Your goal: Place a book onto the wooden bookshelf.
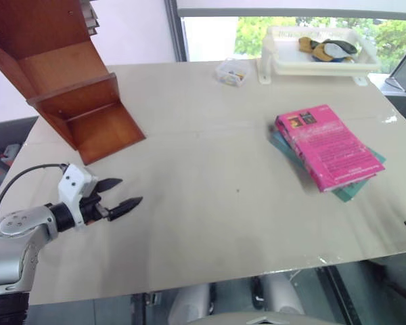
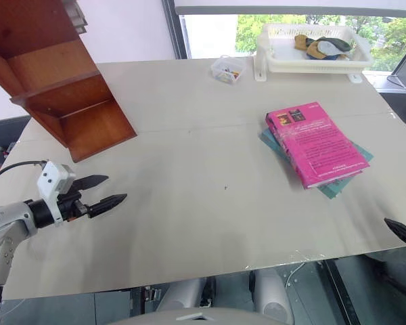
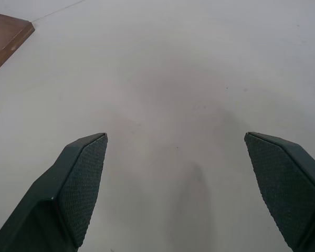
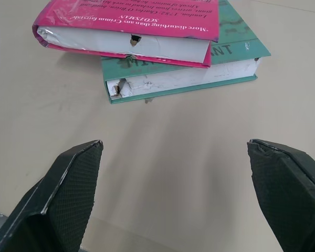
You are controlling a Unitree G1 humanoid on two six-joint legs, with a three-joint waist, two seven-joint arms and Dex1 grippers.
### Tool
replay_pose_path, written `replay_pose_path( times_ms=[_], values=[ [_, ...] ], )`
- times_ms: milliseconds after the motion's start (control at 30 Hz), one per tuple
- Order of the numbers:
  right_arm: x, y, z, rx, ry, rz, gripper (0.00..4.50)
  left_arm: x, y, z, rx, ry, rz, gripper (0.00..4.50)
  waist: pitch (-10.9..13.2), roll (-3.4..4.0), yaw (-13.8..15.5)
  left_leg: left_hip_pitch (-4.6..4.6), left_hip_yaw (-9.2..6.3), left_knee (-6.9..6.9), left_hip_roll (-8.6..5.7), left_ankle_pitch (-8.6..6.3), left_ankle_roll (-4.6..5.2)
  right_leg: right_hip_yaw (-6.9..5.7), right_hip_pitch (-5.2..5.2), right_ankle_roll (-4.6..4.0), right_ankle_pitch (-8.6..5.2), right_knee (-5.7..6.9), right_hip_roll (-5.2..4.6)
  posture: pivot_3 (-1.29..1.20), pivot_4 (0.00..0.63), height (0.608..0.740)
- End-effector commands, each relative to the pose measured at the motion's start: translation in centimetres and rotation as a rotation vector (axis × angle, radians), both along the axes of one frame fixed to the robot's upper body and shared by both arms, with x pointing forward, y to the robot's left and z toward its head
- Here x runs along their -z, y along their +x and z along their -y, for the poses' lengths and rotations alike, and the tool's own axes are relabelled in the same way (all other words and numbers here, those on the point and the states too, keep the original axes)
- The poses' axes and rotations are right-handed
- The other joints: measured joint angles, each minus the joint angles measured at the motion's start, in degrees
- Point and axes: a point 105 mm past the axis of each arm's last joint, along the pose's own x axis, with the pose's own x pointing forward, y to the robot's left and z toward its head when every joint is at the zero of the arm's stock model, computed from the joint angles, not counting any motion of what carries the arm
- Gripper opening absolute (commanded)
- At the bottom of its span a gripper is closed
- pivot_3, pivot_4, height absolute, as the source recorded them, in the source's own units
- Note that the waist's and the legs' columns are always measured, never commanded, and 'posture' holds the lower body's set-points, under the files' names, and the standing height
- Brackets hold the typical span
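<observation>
On the right side of the pale table (image 1: 210,203), the pink book (image 1: 328,145) lies flat on top of a teal-green book (image 1: 357,177), the two stacked slightly askew. That stacking is probably the main risk: a low pinch from the edge could catch both books at once, or drag the teal one along and push the pile toward the table's near edge. A grip on only the cover could let the pages sag or fan open. The right gripper (image 4: 173,194) faces the stack's page edges with its fingers spread wide and nothing between them; the left gripper (image 1: 118,196) hovers over bare table near the wooden bookshelf (image 1: 74,95), fingers likewise apart and empty. The shelf stands well apart from the books at the far left corner, so the carry is long and a loose hold might slip on the way.

The book is a bright pink hardcover with small dark pictures and white text on its cover; its page block looks scuffed, with a small nick at the fore edge.
</observation>
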Motion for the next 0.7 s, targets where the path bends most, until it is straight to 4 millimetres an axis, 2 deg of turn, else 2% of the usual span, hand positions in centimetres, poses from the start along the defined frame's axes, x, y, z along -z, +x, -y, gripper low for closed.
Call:
replay_pose_path(
  times_ms=[33, 367, 567, 700],
  values=[
    [-1.4, 0.0, 0.6, 0.013, -0.038, 0.048, 4.5, -0.8, 0.1, 0.0, 0.018, 0.012, 0.031, 4.48, 0.0, 0.0, 0.0, 0.0, 0.0, 0.0, 0.0, 0.0, 0.0, 0.0, 0.0, 0.0, 0.0, 0.0, 0.0, 0.0, 0.15, 0.74],
    [-1.4, 0.9, 1.6, 0.12, -0.061, 0.064, 4.5, -1.1, 0.4, 0.4, 0.037, 0.012, 0.04, 4.48, 0.0, 0.0, 0.0, 0.0, 0.0, 0.0, 0.0, 0.0, 0.0, 0.0, 0.0, 0.0, 0.0, 0.0, 0.0, 0.0, 0.15, 0.74],
    [-1.2, 3.7, 3.4, 0.318, -0.16, 0.044, 4.5, -1.8, 1.3, 0.9, 0.064, 0.049, 0.078, 4.48, 0.0, 0.0, -0.03, 0.01, 0.02, 0.0, -0.01, 0.0, -0.01, 0.01, 0.0, 0.0, 0.0, 0.01, 0.01, 0.0, 0.15, 0.74],
    [-3.5, 6.9, 4.9, 0.545, -0.159, 0.164, 4.5, -4.1, 2.0, 2.7, 0.132, 0.016, 0.141, 4.48, 0.01, 0.0, -0.27, -0.01, 0.15, 0.0, -0.03, 0.01, -0.01, 0.14, -0.08, -0.02, 0.03, 0.05, 0.02, 0.0, 0.15, 0.74]
  ],
)
